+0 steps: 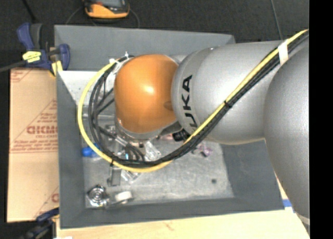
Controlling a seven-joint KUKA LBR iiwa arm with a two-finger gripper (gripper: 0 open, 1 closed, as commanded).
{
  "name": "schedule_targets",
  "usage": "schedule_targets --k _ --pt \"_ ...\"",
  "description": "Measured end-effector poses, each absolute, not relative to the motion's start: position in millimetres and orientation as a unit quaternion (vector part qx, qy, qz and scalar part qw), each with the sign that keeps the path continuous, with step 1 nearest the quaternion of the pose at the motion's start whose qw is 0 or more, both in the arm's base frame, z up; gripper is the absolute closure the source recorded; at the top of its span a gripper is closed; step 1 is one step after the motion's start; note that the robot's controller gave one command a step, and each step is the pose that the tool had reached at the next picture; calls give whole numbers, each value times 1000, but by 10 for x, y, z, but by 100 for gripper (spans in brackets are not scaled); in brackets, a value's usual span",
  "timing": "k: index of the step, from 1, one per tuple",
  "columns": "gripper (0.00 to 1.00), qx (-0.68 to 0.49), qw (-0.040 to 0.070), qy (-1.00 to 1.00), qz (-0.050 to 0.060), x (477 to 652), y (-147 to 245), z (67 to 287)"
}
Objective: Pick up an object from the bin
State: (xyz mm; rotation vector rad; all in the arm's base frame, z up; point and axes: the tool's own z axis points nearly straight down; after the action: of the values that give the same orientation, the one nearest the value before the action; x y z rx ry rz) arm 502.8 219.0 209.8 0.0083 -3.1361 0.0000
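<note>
Presently: wrist low in bin, grip state not determinable

1. Arm [234, 97]: the silver body enters from the right and covers the upper-right part of the grey bin [192, 180]. The orange cover [144, 93] on the wrist sits over the upper-left part of the bin floor and serves as the landmark below.
2. Cables [86, 105]: one yellow and several black loop round the left side of the orange cover and pass beneath it.
3. Gripper [120, 166]: metal parts show just below the orange cover, close to the bin floor. Whether it is open, closed or clamped on anything cannot be told from this view.
4. Nearest things: a clear crinkled piece [151, 152] lies just below the orange cover, beside the metal parts. A small blue piece [87, 153] lies below and left of the cover, outside the yellow loop. Which of these the gripper is over cannot be told.
5. Other contents: a shiny round metal piece [97, 196] and a pale disc [123, 196] lie side by side well below the cover, near the front-left corner. A small purple piece [206, 151] lies below and right of the cover, at the edge of the arm.
</note>
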Motion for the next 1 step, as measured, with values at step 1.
schedule_targets --k 1 --pt "0 9 -1 -1000 1 6238 1529 662"
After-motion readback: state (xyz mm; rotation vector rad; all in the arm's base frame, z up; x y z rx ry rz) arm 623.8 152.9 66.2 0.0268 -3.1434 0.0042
